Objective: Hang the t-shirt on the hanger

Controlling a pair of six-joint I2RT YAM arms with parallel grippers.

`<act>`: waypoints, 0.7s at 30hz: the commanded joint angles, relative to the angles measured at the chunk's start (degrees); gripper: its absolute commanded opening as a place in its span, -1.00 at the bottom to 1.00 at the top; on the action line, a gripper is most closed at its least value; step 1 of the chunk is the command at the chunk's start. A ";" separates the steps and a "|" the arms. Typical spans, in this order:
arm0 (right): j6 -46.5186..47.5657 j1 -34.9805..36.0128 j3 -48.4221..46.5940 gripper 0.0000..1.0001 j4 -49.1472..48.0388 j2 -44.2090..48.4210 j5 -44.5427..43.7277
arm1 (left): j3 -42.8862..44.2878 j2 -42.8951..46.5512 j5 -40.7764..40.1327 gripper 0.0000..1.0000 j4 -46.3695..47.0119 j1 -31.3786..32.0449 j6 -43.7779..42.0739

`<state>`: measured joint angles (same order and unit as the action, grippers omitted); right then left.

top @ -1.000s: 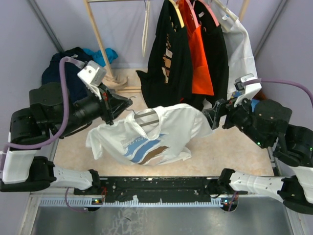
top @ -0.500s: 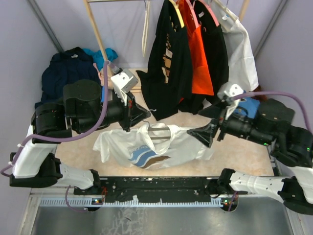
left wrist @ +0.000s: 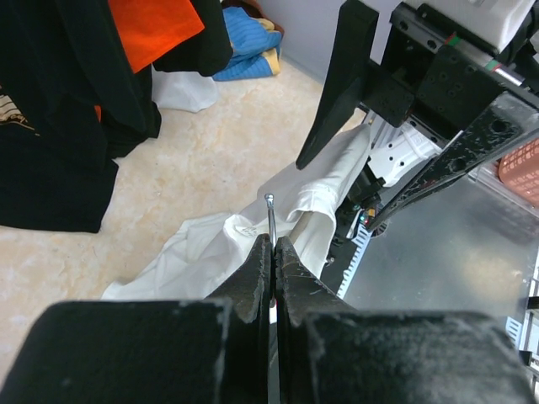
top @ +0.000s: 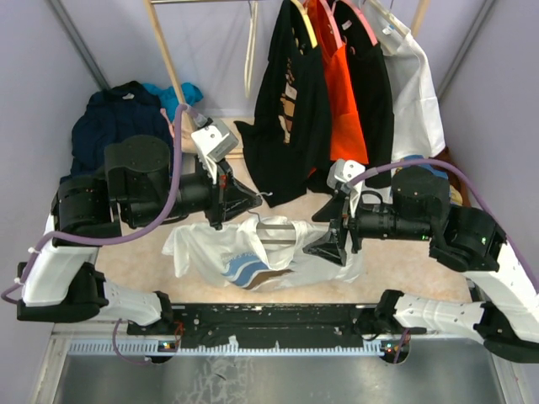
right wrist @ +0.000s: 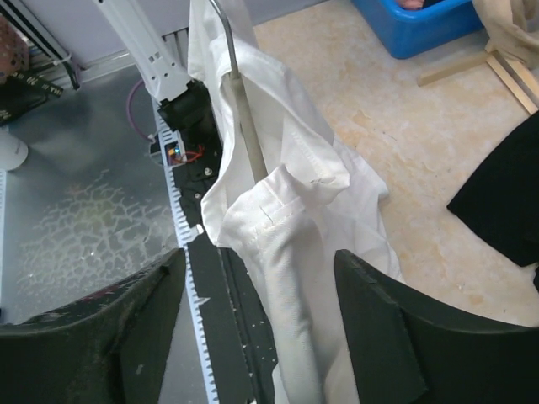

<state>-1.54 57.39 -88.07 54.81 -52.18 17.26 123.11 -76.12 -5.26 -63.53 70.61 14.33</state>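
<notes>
The white t-shirt [top: 253, 263] with its blue print hangs bunched from the hanger [top: 278, 227], whose pale arm shows in its neck. My left gripper [top: 251, 202] is shut on the hanger's silver wire hook [left wrist: 269, 215] and holds it above the floor. My right gripper [top: 333, 244] is open, its jaws wide on either side of the shirt's right shoulder. In the right wrist view the shirt fabric [right wrist: 290, 252] hangs between the two fingers [right wrist: 396, 328] without being pinched, and the grey hanger arm [right wrist: 244, 126] runs into the cloth.
A wooden rack [top: 173, 76] at the back holds black [top: 286, 109], orange [top: 337, 93] and white [top: 413, 93] garments on hangers. A dark navy clothes pile [top: 118, 118] lies at the back left. A blue bin [right wrist: 429, 21] stands by the rack. The black base rail [top: 269, 320] runs along the near edge.
My left arm carried the hanger right, then held still. My right gripper moved left and down, so its open jaws now straddle the shirt's right shoulder. The shirt has bunched narrower.
</notes>
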 commanded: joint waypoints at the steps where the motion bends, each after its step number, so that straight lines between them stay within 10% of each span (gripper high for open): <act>1: 1.23 0.45 0.81 0.34 -1.65 0.27 2.87 | 2.48 0.00 1.50 -1.00 2.26 -0.09 -0.62; 15: 1.85 0.45 1.49 -1.00 -2.52 -0.42 3.01 | -1.45 1.50 -1.00 -1.00 6.02 -0.11 -0.63; 21: 1.21 0.49 2.65 -1.00 -2.93 0.92 2.33 | -6.62 4.83 -9.49 -0.30 9.90 -0.10 -1.27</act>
<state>-0.01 57.43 -85.73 55.31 -52.77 19.97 118.54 -74.02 -8.43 -59.31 70.59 13.87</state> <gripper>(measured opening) 0.058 0.266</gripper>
